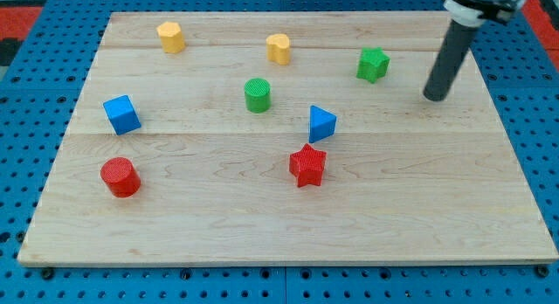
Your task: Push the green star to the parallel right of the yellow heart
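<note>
The green star (373,65) sits near the view's top right on the wooden board (279,208). The yellow heart (279,48) lies to its left, a little higher in the view. My tip (433,97) rests on the board to the right of the green star and slightly lower, apart from it, touching no block.
A yellow block (171,37) sits at the top left. A green cylinder (258,95) is near the middle. A blue triangle (321,123) and a red star (307,166) lie below the middle. A blue cube (121,114) and a red cylinder (120,177) are at the left.
</note>
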You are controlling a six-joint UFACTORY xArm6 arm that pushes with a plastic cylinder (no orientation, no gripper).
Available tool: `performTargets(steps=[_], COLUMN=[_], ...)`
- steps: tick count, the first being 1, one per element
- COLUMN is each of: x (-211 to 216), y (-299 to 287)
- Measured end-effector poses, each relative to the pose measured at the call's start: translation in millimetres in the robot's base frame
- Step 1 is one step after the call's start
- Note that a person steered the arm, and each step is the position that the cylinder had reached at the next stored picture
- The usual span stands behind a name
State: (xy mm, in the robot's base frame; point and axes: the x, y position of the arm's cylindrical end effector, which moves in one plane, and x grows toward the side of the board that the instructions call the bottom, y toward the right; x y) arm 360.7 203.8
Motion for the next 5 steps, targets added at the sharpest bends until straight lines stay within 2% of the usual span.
performTargets(steps=[2, 3, 4, 5], x=[-34.5, -20.6, -4.8, -9.5], y=[-166.3, -148.4, -166.1, -93.6])
